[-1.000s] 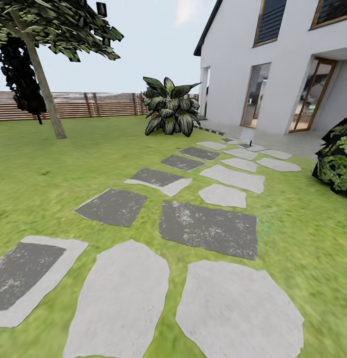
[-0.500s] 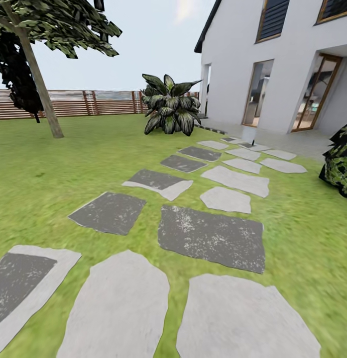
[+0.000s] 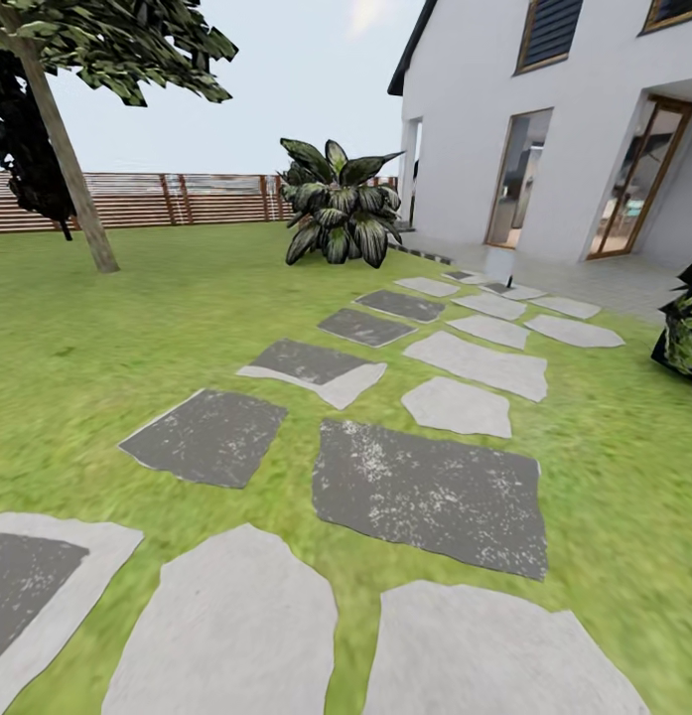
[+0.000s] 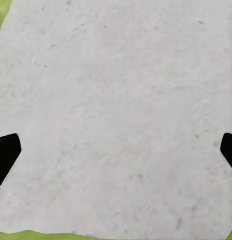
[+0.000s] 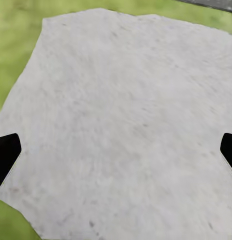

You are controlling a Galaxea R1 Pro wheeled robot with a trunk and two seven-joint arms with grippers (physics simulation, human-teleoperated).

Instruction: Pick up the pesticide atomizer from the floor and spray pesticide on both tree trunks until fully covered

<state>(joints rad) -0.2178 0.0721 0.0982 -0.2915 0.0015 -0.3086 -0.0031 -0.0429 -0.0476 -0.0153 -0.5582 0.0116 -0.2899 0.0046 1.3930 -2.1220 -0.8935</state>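
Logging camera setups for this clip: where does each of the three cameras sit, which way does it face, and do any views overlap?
Head view: on the robot's head, facing forward and down along the stone slab path toward the house, tree trunk at left.
Left wrist view: faces down on a light slab; left gripper fingertips at the edges, open.
Right wrist view: faces down on a light slab edged by grass; right gripper open.
Shared: both wrist views show pale paving.

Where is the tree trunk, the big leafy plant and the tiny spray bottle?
tree trunk (image 3: 69, 169), head view, middle of the leaning trunk.
striped leafy plant (image 3: 338, 209), head view, centre of its leaves.
pesticide atomizer (image 3: 510, 292), head view, the tiny dark bottle on a far slab.
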